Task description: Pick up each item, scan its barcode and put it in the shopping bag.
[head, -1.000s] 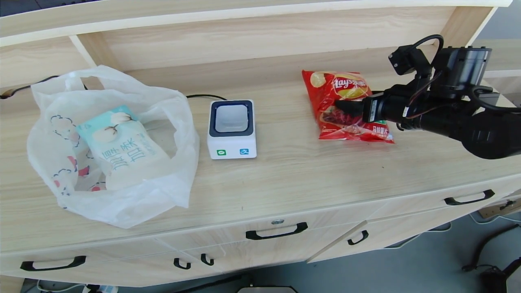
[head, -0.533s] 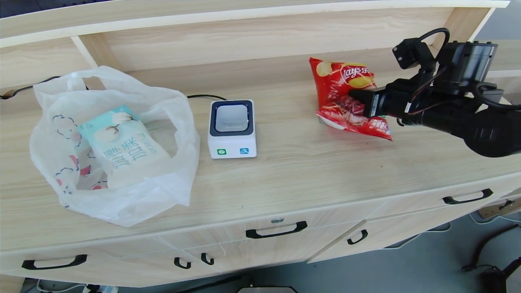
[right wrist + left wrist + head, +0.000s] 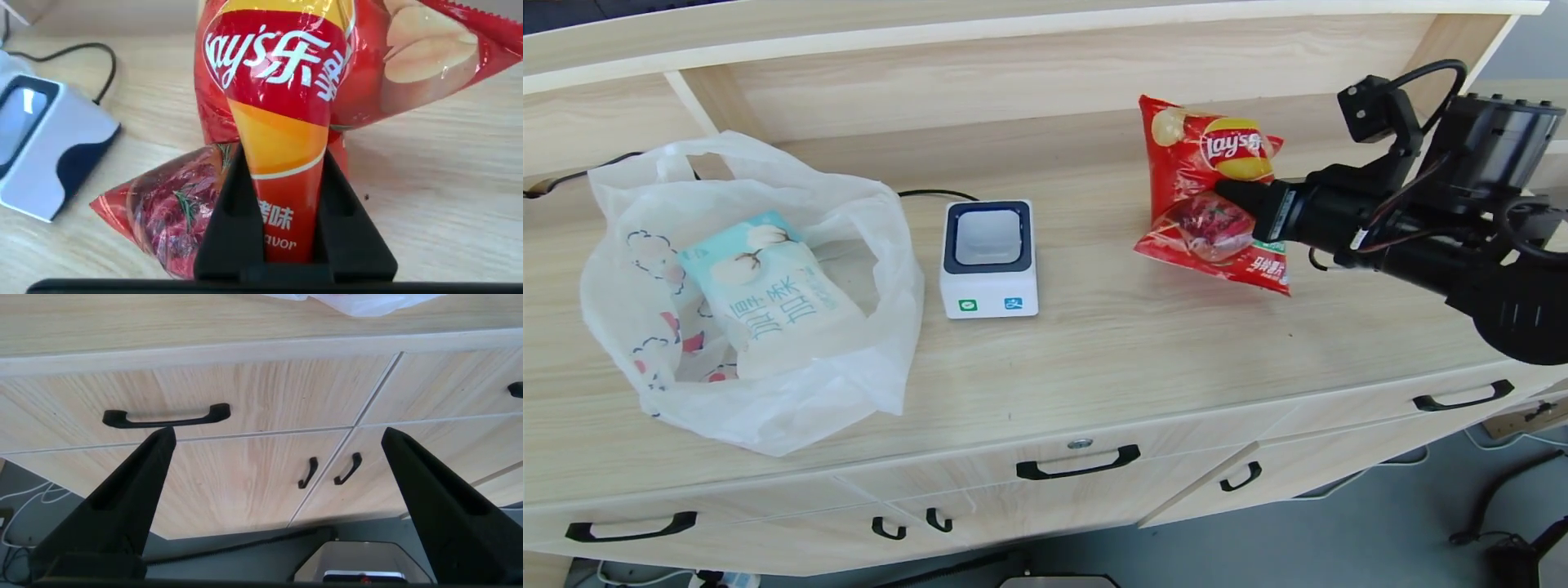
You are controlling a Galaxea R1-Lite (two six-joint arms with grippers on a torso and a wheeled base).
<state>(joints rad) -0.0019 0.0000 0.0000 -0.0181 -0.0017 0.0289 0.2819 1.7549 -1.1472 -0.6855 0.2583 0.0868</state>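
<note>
Pale wood drawers [image 3: 792, 506] run along the bottom of the head view, below a matching counter [image 3: 1143, 343]. The left gripper [image 3: 278, 434] hangs low in front of those drawers, its two fingers wide apart and holding nothing. On the counter at left lies the open white bag [image 3: 768, 408], with a tissue pack [image 3: 768, 286] already inside. Just right of it, at centre, sits the white scanner [image 3: 988, 257], its face turned up. Farther back at upper right, the right gripper [image 3: 1229, 194] is clamped across the middle of the red chips [image 3: 1209, 155]. A second ago the chips lay flat on the counter under that gripper. Now they hang nearly upright, top edge high against the back wall [image 3: 1013, 82]. Whether the lower corner is just above the wood or brushing it cannot be told. Bag, tissue pack and scanner have not moved. The pick-up looks done, with the chips well apart from the scanner. Next, probably, comes the carry left over the scanner, barcode side down, then the bag.
</note>
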